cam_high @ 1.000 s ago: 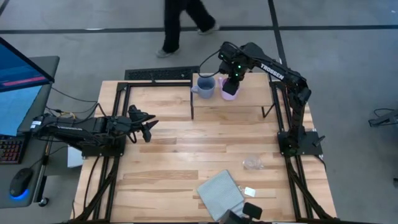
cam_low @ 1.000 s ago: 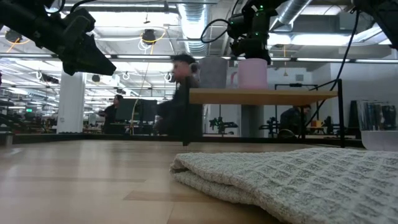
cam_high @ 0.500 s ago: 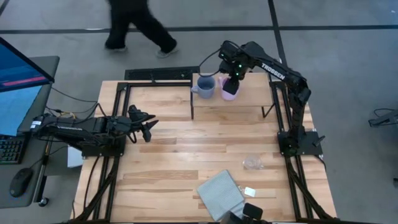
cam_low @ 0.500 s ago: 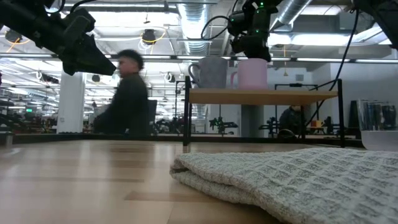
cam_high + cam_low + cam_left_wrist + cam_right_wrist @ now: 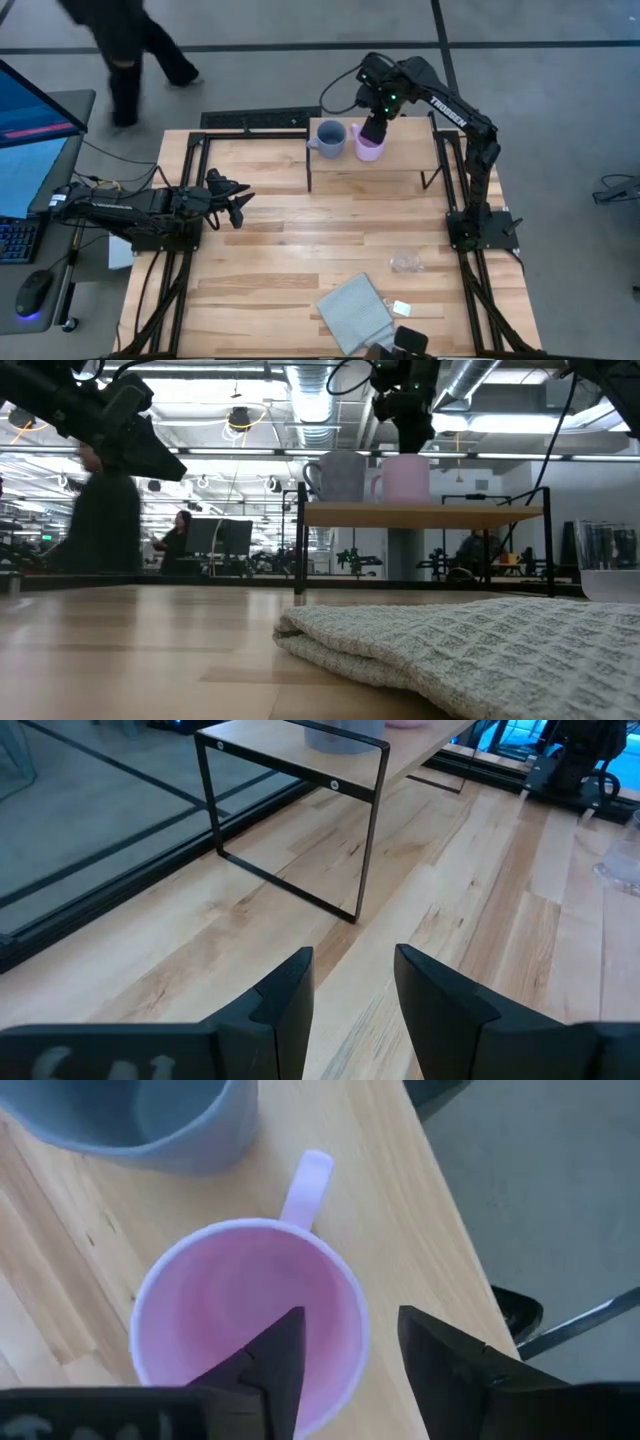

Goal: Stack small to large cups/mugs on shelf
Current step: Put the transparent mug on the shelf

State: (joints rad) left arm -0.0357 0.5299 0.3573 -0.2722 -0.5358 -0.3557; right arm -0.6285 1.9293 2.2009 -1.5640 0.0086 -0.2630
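Shelf (image 5: 420, 515): blue-grey mug (image 5: 335, 476) left, pink mug (image 5: 405, 478) right, close together.
Right gripper (image 5: 408, 405): above pink mug.
Near: folded cloth (image 5: 470, 645) on table (image 5: 140, 650).

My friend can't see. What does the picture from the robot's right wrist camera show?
Looking down into an empty pink mug on the light-wood shelf, with the right gripper just above its rim, jaws open and holding nothing. Part of a blue-grey mug stands beside it.

pink mug (image 5: 245, 1320), blue-grey mug (image 5: 331, 138), light-wood shelf (image 5: 400, 162)
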